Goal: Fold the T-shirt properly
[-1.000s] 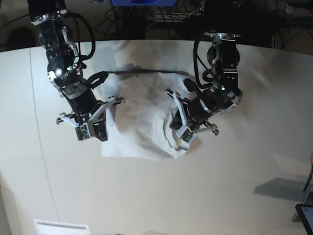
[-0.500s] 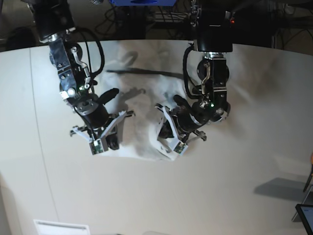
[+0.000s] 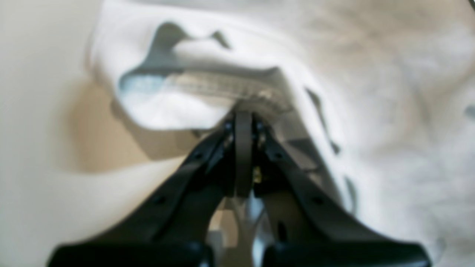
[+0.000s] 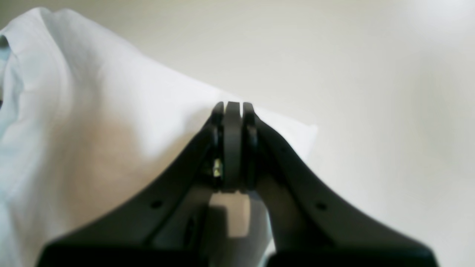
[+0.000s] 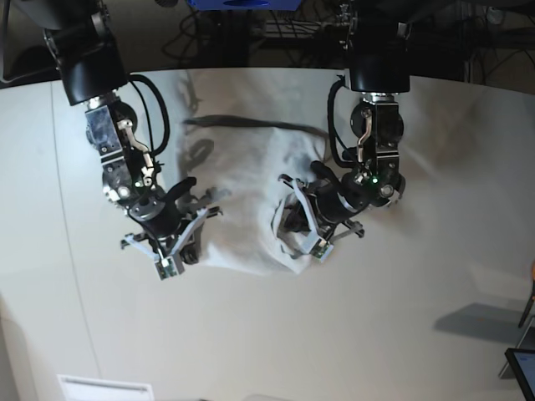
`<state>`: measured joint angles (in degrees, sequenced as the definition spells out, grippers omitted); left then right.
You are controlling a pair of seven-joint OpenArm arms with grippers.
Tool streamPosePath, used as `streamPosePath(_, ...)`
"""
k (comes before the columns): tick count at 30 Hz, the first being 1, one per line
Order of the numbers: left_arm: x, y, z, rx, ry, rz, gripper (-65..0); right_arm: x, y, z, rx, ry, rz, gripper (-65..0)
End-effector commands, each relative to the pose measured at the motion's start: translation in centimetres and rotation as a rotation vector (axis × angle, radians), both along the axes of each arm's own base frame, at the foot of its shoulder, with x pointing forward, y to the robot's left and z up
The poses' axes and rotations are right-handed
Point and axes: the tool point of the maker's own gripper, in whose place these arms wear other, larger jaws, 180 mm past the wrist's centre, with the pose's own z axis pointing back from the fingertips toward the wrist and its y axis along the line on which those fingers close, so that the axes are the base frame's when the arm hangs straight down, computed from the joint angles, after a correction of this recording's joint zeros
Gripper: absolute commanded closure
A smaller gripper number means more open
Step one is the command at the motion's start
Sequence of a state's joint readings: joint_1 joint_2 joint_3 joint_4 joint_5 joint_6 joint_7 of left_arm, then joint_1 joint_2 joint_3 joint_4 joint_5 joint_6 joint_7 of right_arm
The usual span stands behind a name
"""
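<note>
- Lying bunched and wrinkled at the middle of the pale bench [image 5: 401,334]: the white T-shirt [image 5: 242,192], spread between the two arms in the base view, its far edge running up toward the back of the bench.
- Left gripper [image 3: 243,116], on the right of the base view [image 5: 311,242]: jaws pressed together, pinching the T-shirt [image 3: 389,111] at the ribbed collar [image 3: 222,87].
- Seen from the left wrist: collar band raised off the bench into a humped fold, a dark hollow beneath it, bare bench [image 3: 33,148] to the left of the cloth. Blurred throughout, so finer seams cannot be told.
- Right gripper [image 4: 233,107], on the left of the base view [image 5: 171,259]: jaws pressed together with no gap showing, tips lying on the T-shirt [image 4: 92,122] near a corner of the cloth. Looks like a pinch on the edge layer, though the fabric between the tips is hidden.
- Seen from the right wrist: smooth white cloth filling the left and centre, a pointed corner [image 4: 306,131] just right of the tips, bare bench [image 4: 371,74] beyond and to the right.
- In the base view: both grippers low at the near edge of the T-shirt, well apart, cloth sagging in soft creases between them.
- Right of the left arm: only bench, with a dark shadow [image 5: 481,322] near the right edge.
</note>
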<state>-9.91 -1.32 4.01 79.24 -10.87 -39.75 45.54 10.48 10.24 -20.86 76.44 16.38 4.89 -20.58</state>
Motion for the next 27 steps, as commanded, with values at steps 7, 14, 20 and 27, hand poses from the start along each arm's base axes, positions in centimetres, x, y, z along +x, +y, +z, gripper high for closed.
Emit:
streamPosePath(7, 0.6, 1.0, -1.0, 0.016, 0.033, 0.005, 0.0, 1.0, -2.6, -2.5, -0.030, -0.003, -0.005, -2.0)
streamPosePath(14, 1.1, 1.0, 0.2, 0.021, -0.004, 0.002, 0.0, 1.1, -1.7, 0.0, -0.002, -0.087, 0.018, -2.0)
streamPosePath(20, -0.1, 2.5, 4.0, 0.111, -0.108, -0.011, 0.0, -0.1, -1.1, 4.7, -0.020, -0.170, 0.066, -2.0)
streamPosePath(27, -5.5, 1.6, 7.0, 0.157, -0.189, -0.050, 0.0, -3.3, -4.7, 6.0, -0.032, -0.130, -0.025, -2.0)
